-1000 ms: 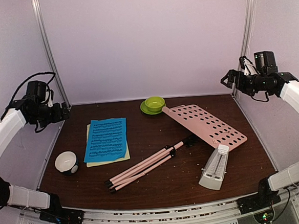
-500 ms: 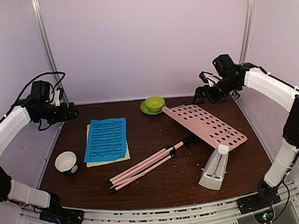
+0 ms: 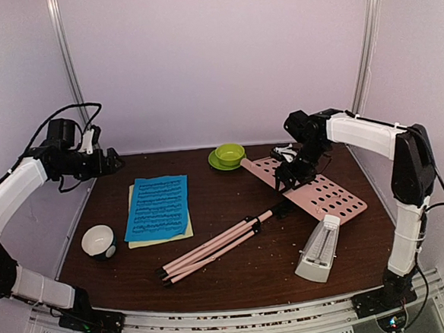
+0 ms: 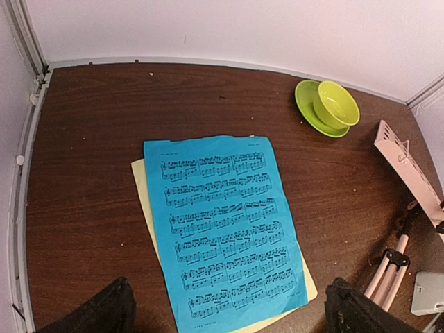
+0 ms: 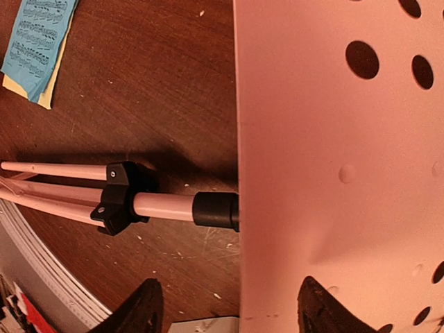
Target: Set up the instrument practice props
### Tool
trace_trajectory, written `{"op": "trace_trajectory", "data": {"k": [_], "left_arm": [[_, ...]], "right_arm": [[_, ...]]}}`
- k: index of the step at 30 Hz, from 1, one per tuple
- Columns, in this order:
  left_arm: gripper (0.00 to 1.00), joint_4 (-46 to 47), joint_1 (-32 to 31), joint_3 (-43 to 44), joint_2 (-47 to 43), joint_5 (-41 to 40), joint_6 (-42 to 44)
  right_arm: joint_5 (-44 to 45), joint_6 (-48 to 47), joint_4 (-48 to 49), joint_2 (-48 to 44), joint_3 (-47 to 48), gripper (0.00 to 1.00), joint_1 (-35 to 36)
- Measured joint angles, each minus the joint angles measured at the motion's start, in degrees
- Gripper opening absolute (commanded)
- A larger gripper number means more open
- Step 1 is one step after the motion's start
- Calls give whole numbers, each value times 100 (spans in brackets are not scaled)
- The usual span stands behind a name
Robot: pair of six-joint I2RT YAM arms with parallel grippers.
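The pink music stand lies folded on the table, its legs (image 3: 212, 249) pointing front left and its perforated desk (image 3: 315, 190) at the right. My right gripper (image 3: 288, 179) is open, low over the desk's left edge (image 5: 305, 173), its fingers straddling the edge near the black pole collar (image 5: 215, 210). The blue music sheet (image 3: 158, 206) lies on the pale-yellow sheet (image 3: 132, 194) at the left; both show in the left wrist view (image 4: 229, 222). My left gripper (image 3: 113, 160) is open and empty, high above the table's back left. The white metronome (image 3: 319, 249) stands at the front right.
A green cup on a saucer (image 3: 227, 155) stands at the back centre, also seen in the left wrist view (image 4: 331, 107). A small white-and-black bowl (image 3: 99, 241) sits at the front left. Crumbs dot the brown table (image 3: 245, 279). Metal frame posts stand at the back corners.
My right arm has swung in from the back right and come down over the stand's desk edge. My left gripper has edged slightly right.
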Motion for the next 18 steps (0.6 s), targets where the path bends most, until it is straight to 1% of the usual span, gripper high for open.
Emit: {"op": "trace_trajectory", "data": {"k": [5, 11, 18], "left_arm": [[98, 59, -4, -55, 48, 66, -4], [98, 66, -4, -125, 66, 96, -31], [98, 63, -4, -177, 66, 33, -212]], "right_arm": [[-42, -107, -153, 155, 98, 46, 101], [-44, -203, -271, 192, 168, 34, 157], [61, -302, -391, 289, 190, 12, 177]]}}
